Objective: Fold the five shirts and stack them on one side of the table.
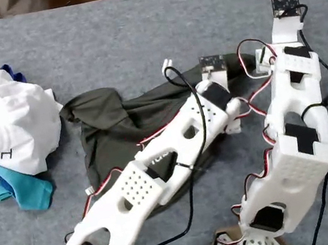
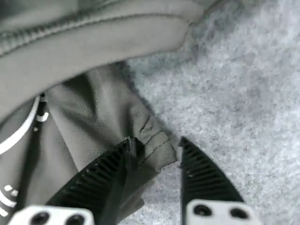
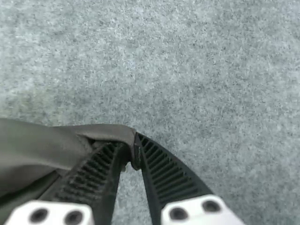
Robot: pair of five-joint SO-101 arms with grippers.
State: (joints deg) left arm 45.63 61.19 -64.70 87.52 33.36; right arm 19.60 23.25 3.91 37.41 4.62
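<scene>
Left gripper (image 2: 154, 149): jaws apart, tips down at the grey table (image 2: 234, 93). A stitched hem corner of the dark olive shirt (image 2: 84, 117) lies in the gap. One finger touches the cloth and the other sits right beside its edge, so nothing is clamped. Right gripper (image 3: 134, 152): jaws closed to a narrow wedge, tips meeting on a folded edge of the same shirt. That edge is pinched between them and drapes back over one finger, with bare table surface beyond the tips. In the high view, both arms reach out from their bases at the near edge. The left arm lies diagonally across the shirt and the right arm runs straight out beside it. The shirt lies crumpled and unfolded at mid-table, partly under the left arm, with white print showing on it. Right next to it, at the table's left side, sits a pile (image 1: 10, 133) of loose shirts, white on top with teal, blue and red beneath, none folded.
</scene>
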